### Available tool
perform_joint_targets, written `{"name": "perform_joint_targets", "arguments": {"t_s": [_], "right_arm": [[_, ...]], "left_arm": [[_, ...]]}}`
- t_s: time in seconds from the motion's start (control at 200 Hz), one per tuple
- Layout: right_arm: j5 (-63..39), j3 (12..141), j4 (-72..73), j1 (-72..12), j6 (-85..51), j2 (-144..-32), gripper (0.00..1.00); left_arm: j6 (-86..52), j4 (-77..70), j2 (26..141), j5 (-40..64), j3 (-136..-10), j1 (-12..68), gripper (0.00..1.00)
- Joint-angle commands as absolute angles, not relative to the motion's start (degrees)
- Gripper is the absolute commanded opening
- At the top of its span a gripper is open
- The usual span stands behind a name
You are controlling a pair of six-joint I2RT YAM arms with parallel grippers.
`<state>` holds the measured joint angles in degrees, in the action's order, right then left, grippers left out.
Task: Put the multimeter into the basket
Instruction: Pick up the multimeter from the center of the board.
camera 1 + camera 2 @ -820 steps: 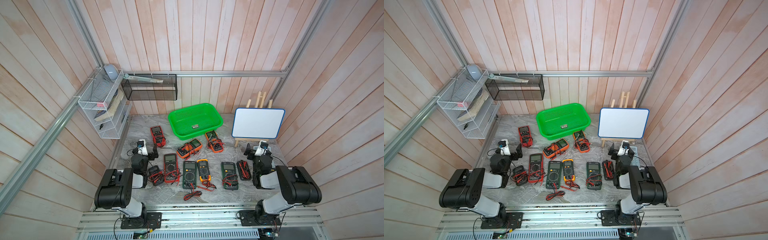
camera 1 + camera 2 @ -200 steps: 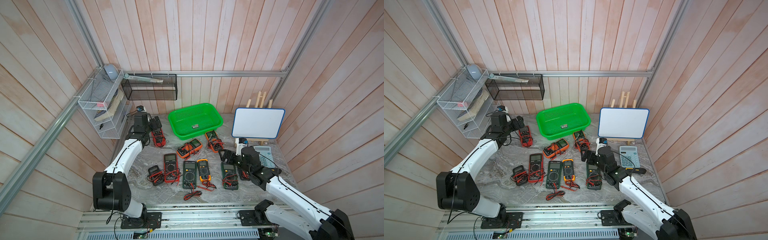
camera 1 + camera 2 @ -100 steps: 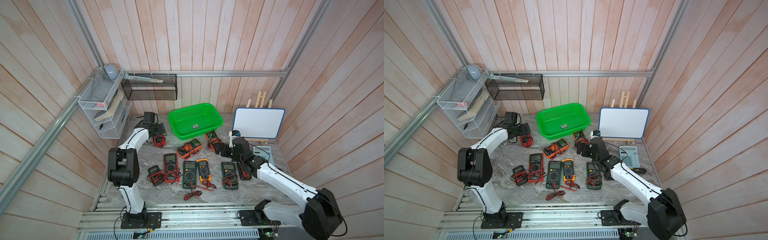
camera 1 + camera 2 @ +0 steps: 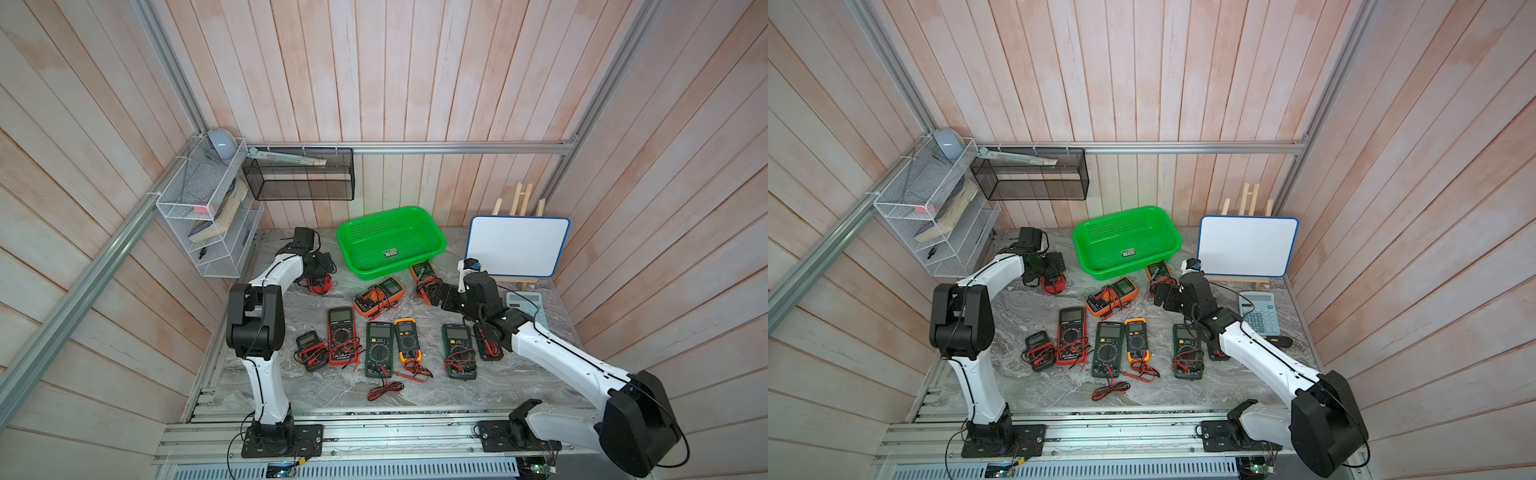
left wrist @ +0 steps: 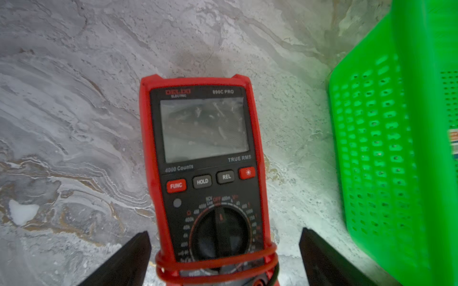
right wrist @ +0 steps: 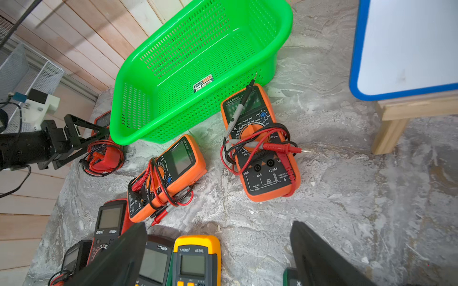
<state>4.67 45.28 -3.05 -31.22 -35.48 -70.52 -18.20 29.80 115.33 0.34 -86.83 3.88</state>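
Left tool (image 5: 224,231) advanced, apparently straddling red multimeter (image 5: 203,128).

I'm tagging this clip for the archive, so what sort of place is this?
Probably a staged robot test cell dressed as an electronics bench: plank walls framed by aluminium rails, two robot arms, and many multimeters on a marble-look table.

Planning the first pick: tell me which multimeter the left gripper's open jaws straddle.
The small red multimeter wound with red leads, beside the bright green perforated plastic basket. The left gripper brackets only this one.
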Motion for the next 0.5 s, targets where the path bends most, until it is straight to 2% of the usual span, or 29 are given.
{"name": "perform_joint_targets", "arguments": {"t_s": [0.0,0.425,0.495], "right_arm": [[5.4,47.2,-3.3,-30.5,-34.5,-71.4,0.96],[2.6,59.3,-4.0,-27.5,-31.3,-81.5,0.96],[1.6,62.3,-3.9,-26.6,-31.3,-83.8,0.96]], "left_arm": [[-17.0,29.5,117.5,-0.3,-88.3,3.8,1.0],[-17.7,27.4,121.4,-1.2,-89.1,3.8,1.0],[-17.7,27.0,121.3,-0.8,-88.9,3.8,0.93]]}}
